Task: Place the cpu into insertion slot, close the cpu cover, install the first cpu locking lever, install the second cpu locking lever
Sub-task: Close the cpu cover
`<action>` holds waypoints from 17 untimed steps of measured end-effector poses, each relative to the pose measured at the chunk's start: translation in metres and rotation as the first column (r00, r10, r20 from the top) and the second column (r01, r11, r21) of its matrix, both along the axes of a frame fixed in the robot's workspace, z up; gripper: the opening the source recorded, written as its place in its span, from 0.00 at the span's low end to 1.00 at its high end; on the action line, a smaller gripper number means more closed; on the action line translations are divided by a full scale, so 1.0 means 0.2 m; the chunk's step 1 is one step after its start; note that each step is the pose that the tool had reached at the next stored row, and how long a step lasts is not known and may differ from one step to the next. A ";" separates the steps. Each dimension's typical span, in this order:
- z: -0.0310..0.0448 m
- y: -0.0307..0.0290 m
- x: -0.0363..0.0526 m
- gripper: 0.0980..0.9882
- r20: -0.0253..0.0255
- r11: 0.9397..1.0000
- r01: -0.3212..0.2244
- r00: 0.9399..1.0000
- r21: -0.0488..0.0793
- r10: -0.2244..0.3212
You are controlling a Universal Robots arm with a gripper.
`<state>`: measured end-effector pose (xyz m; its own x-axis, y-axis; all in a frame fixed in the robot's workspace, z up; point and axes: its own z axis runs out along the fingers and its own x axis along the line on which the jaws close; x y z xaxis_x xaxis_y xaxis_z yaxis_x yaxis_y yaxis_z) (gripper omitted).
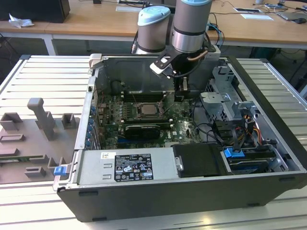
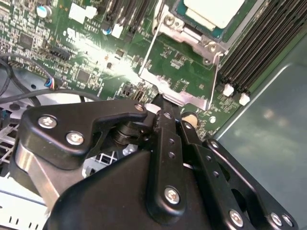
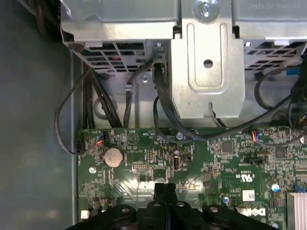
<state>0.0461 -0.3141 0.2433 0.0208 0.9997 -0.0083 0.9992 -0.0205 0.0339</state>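
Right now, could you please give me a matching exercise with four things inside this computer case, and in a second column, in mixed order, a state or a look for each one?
Things:
1. cpu
2. cpu cover
3. claw
4. coin battery

States:
A. round and silver, lying on the green board
B. fingers shut together, tip at a metal frame's edge
C. swung open, not lying over the chip
D. pale square top facing up

Pairs: 1-D, 2-C, 3-B, 4-A
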 end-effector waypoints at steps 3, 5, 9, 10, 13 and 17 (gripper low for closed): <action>0.000 0.000 -0.031 0.01 0.000 1.000 0.000 1.000 0.000 0.000; 0.000 0.000 -0.048 0.01 0.000 1.000 0.000 1.000 0.000 0.000; 0.000 0.000 -0.064 0.01 0.000 1.000 0.000 1.000 0.000 0.000; 0.000 0.000 -0.066 0.01 0.000 1.000 0.000 1.000 0.000 0.000; 0.000 0.000 -0.072 0.01 0.000 1.000 0.000 1.000 0.000 0.000; 0.000 0.000 -0.077 0.01 0.000 1.000 0.000 1.000 0.000 0.000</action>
<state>0.0307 -0.3141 0.2434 0.0207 0.9998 -0.0084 0.9992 -0.0204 0.0339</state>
